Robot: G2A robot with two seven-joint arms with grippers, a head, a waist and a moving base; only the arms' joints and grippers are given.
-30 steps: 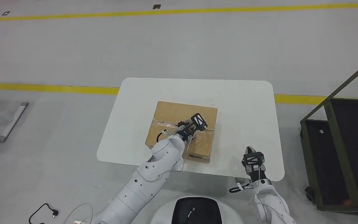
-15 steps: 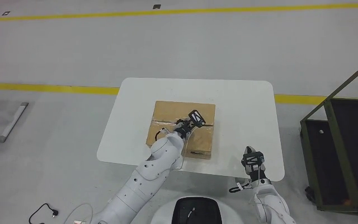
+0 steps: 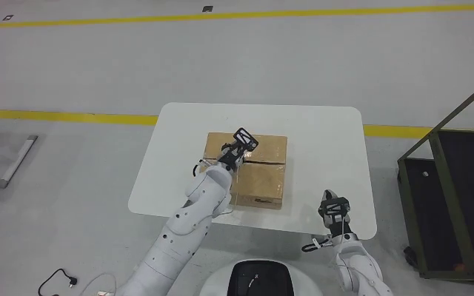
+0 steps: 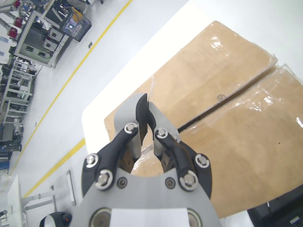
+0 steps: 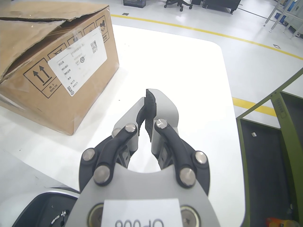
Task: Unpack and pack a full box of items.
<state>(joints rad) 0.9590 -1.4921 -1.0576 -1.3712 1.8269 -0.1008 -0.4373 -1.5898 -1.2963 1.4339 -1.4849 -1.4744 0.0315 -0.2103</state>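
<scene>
Box [image 3: 259,181] sits mid-desk [image 3: 326,140], flaps down, seam gapped, tape loose. Left hand [image 4: 144,99] is clenched over the box's far flap, nothing visibly held. Right hand [image 5: 148,100] is clenched, well right of the box. Risk: you snag tape and drag the box off the desk edge just in front of it. Open room right of the box.

Brown cardboard box [image 3: 265,177] on the white worktop [image 3: 326,140]
It sat upright near the middle, both top flaps folded down with a dark gap between, clear tape glinting on them, a white label on one side.
</scene>
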